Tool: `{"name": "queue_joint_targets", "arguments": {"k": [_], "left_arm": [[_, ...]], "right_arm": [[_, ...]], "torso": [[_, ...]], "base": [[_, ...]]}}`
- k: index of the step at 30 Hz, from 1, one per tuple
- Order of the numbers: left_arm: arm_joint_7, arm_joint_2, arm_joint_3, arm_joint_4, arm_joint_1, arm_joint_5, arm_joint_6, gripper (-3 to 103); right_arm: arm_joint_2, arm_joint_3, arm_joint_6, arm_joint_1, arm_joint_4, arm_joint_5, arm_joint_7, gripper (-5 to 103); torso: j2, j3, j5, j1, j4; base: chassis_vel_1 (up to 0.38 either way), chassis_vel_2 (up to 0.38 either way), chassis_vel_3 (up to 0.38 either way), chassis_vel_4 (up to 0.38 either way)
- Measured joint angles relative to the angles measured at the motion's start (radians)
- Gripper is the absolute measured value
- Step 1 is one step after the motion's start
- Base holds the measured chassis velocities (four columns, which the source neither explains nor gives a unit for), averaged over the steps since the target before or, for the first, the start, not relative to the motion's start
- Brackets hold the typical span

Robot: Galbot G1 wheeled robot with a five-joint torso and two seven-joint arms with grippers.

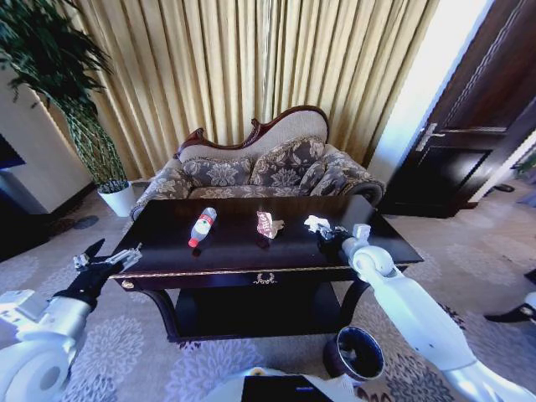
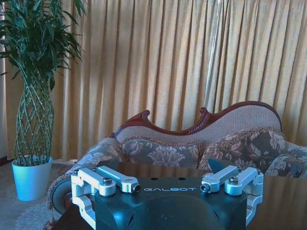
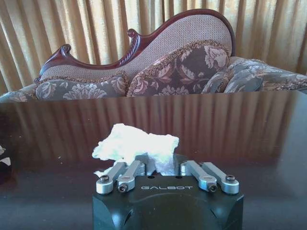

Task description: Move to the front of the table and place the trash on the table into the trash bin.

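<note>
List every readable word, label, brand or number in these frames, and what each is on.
"GALBOT": on the dark body of the left pincer.
"GALBOT": on the dark body of the right pincer, which sits around the white tissue.
Red label on the bottle: too small to read.
Nothing else carries legible text.

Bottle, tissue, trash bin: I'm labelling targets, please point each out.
bottle (image 1: 202, 226), head view, on its label.
tissue (image 3: 134, 145), right wrist view, its crumpled middle.
trash bin (image 1: 342, 365), head view, its rim.
</note>
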Motion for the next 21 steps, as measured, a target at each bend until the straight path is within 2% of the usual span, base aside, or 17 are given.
{"name": "queue_joint_targets", "arguments": {"k": [1,3,4,5,7,8,9,15,21], "left_arm": [[0.0,0.0,0.0,0.0,0.0,0.0,0.0,100],[0.0,-0.001,0.001,0.0,-0.001,0.0,0.0,100],[0.0,-0.001,0.002,0.0,-0.001,0.001,0.0,100],[0.0,-0.001,0.002,0.0,-0.001,0.001,-0.001,100],[0.0,-0.001,0.002,0.0,-0.002,0.001,-0.001,100],[0.0,-0.001,0.002,0.0,-0.002,0.001,-0.001,100],[0.001,-0.001,0.002,0.0,-0.001,0.001,-0.001,100],[0.001,0.002,-0.003,0.0,0.0,0.001,-0.001,100],[0.001,-0.002,-0.003,0.0,-0.003,0.001,-0.002,100]], "right_arm": [[0.0,0.0,0.0,0.0,0.0,0.0,0.0,29],[-0.003,0.005,0.001,-0.005,0.001,0.0,0.0,18],[-0.004,0.007,0.001,-0.006,0.003,-0.001,0.0,18],[-0.005,0.01,0.002,-0.008,0.005,-0.001,0.0,13],[-0.005,0.011,0.002,-0.01,0.006,-0.001,0.0,13],[-0.005,0.013,0.002,-0.012,0.01,-0.001,0.0,3],[-0.005,0.017,0.002,-0.017,0.016,-0.002,0.0,1],[-0.008,0.035,0.007,-0.04,0.044,-0.004,0.0,0],[-0.02,0.117,0.06,-0.138,0.143,0.025,0.009,0]], "torso": [[0.0,0.0,0.0,0.0,0.0],[0.0,0.0,0.0,0.0,0.0],[0.0,0.0,0.0,0.0,-0.0001],[0.0,0.0,0.0,0.0,0.0],[0.0,0.0,0.0,0.0,0.0],[0.0,0.0,0.0,0.0,0.0],[0.0,0.0,0.0,0.0,0.0],[0.0,0.0,0.0,0.0,0.0],[0.0,0.0,0.0,0.0,0.0002]], "base": [[0.0,0.0,0.0,0.0],[0.0,0.0,0.0,0.0],[0.0,0.0,0.0,0.0],[0.0,0.0,0.0,0.0],[0.0,0.0,0.0,0.0],[0.0,0.0,0.0,0.0],[0.0,0.0,0.0,0.0],[0.0,0.0,0.0,0.0],[0.0,0.0,0.0,0.0]]}}
